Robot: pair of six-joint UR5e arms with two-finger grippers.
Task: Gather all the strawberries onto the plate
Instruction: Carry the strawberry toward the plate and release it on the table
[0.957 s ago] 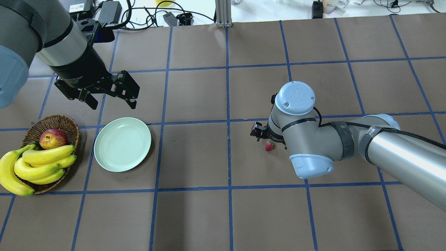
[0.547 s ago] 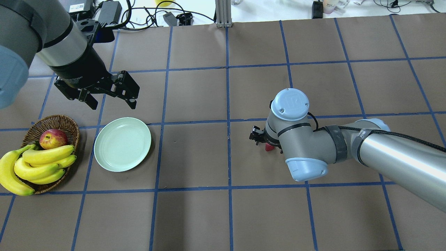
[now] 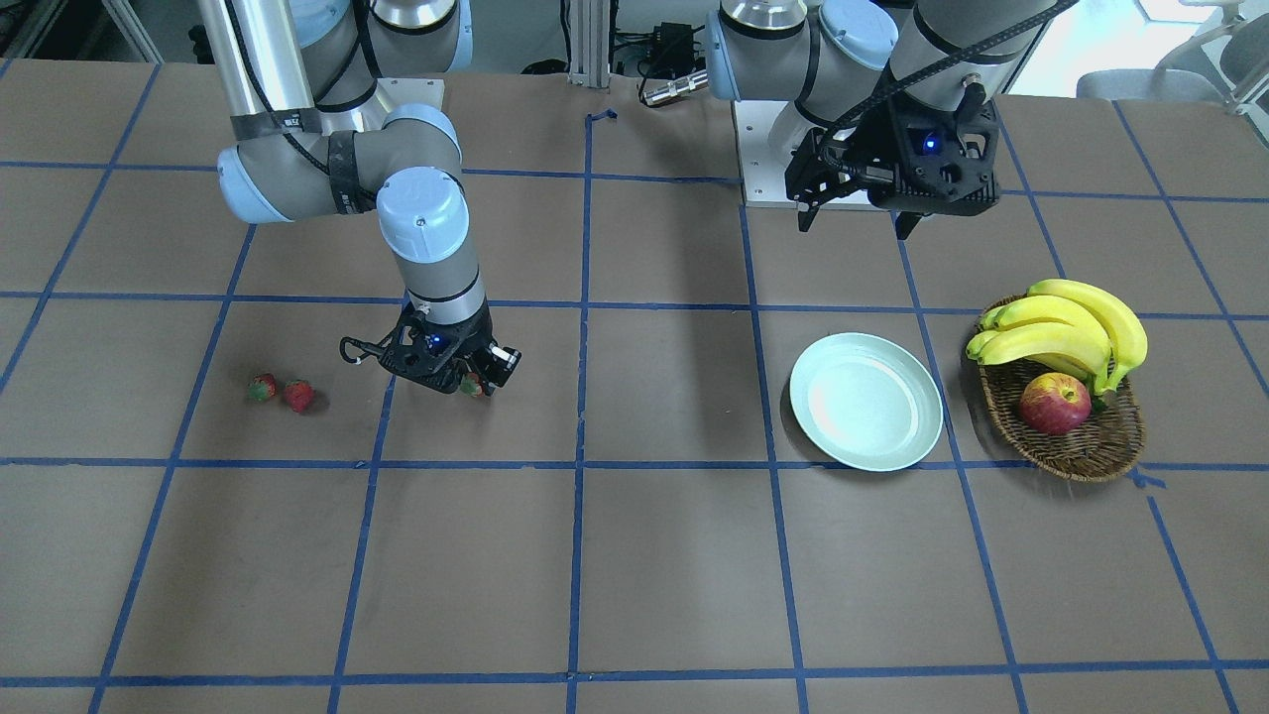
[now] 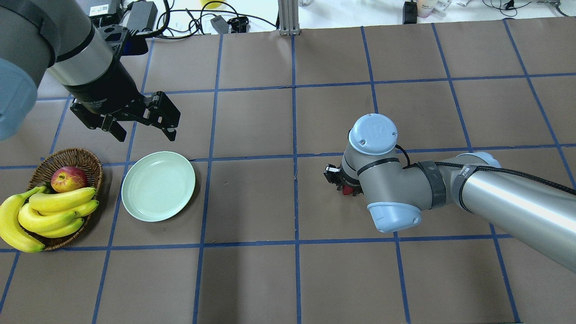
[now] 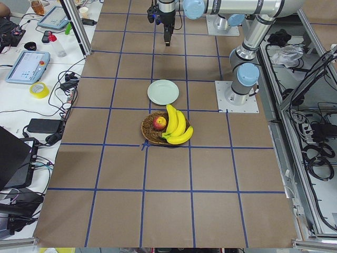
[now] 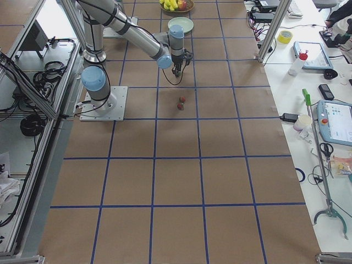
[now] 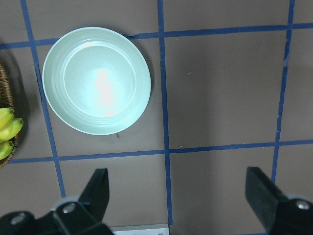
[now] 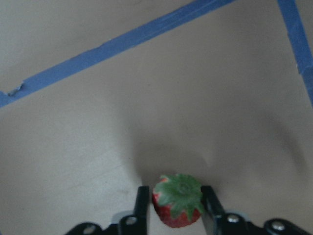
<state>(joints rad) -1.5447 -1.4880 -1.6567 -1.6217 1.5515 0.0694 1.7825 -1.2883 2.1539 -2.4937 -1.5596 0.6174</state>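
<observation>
Right end effector pinched narrow on a small red green-capped strawberry, low on the brown paper-covered, blue-taped worktop
A broad bare stretch runs from there to the round pale mint-green plate; a brown wicker basket sits just beside it, two more strawberries lie close together, and the left end effector hangs wide open near the plate

Right arm enters the overhead view from 4 o'clock, its forearm stretched toward 9 and its wrist turned straight down. Right gripper sits low, fingers pressed against both sides of a strawberry. Left arm enters from 10 o'clock. Left gripper hangs high, jaws spread wide.
</observation>
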